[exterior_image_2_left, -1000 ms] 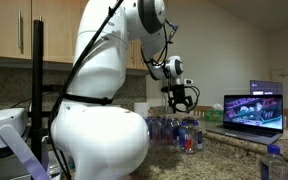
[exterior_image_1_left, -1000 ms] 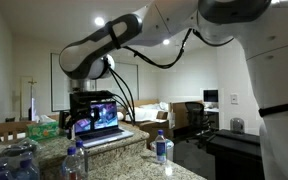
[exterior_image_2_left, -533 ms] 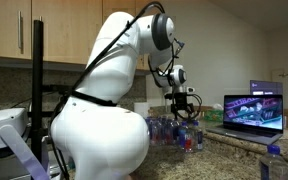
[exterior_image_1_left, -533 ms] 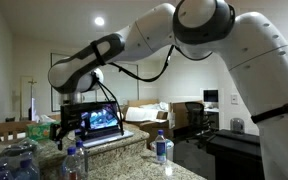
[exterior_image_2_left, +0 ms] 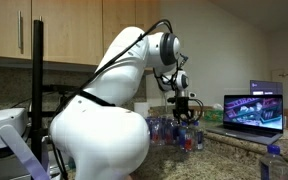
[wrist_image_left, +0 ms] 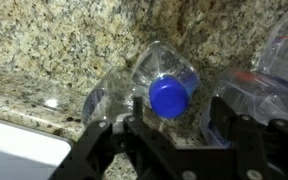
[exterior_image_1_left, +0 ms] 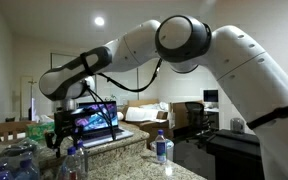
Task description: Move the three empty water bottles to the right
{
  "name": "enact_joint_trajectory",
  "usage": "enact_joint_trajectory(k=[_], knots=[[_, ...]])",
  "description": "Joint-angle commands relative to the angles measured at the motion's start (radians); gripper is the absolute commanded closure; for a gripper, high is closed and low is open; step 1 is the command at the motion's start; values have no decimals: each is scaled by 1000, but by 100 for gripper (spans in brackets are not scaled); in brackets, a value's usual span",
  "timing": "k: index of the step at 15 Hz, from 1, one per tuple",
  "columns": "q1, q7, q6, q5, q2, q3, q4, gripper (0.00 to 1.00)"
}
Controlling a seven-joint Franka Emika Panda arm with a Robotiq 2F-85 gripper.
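Speckled granite counter (wrist_image_left: 44,40) — a blue-capped water bottle (wrist_image_left: 169,97) stands upright near its edge, directly beneath the end effector (wrist_image_left: 172,118), whose fingers straddle its shoulders (half-spread; whether they press it, I cannot tell). Its base is hidden — neighbouring clear plastic (wrist_image_left: 284,50) is cut off.

A speckled granite counter (wrist_image_left: 44,40) is carrying an open laptop (exterior_image_2_left: 252,112), upright blue-capped bottles (exterior_image_1_left: 162,148) and a heap of clear plastic (exterior_image_1_left: 12,165).
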Motion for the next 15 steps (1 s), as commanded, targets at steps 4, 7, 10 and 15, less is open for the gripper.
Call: enact_joint_trajectory(k=[4,7,10,15], knots=[[21,-27,-124,15,71,-19,135,78],[20,-27,-146,18,83,-22,160,93],[19,-31,-176,26,92,-20,178,56],[20,-26,-198,33,88,-19,176,27]])
